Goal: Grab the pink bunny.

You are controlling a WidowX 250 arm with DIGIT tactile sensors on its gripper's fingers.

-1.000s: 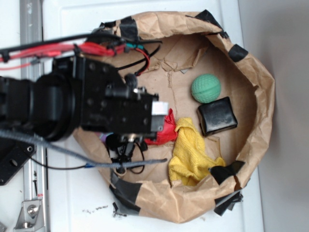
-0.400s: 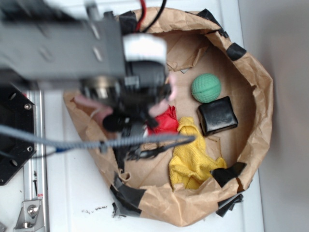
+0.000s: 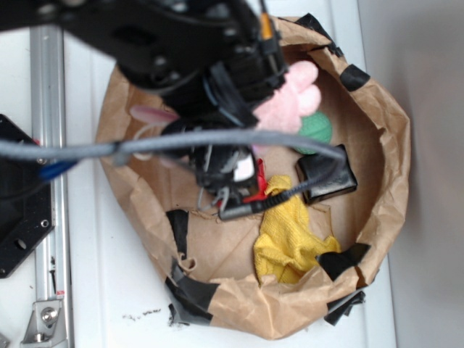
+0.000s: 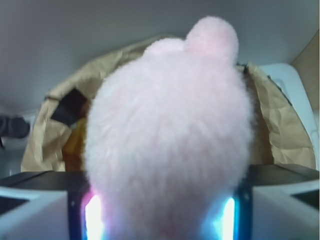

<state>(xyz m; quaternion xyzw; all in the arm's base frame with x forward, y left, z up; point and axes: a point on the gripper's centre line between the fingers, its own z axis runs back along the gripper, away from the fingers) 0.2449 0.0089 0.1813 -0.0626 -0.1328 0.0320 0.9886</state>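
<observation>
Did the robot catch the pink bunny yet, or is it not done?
It looks caught. The pink bunny sits between the fingers of the gripper, above the paper bag. In the wrist view the bunny fills the space between the fingers, so the grip looks snug. The green ball and yellow cloth lie in the bag. Little looks left but holding on.

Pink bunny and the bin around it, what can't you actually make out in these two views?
- Exterior: the arm covers the bin's upper left floor; the pink bunny hides part of the green ball.
- Exterior: the red cloth is mostly hidden behind the gripper.
- Wrist: the bunny fills the frame, blocking the bin contents; the fingers are cut off by the bottom edge.
</observation>
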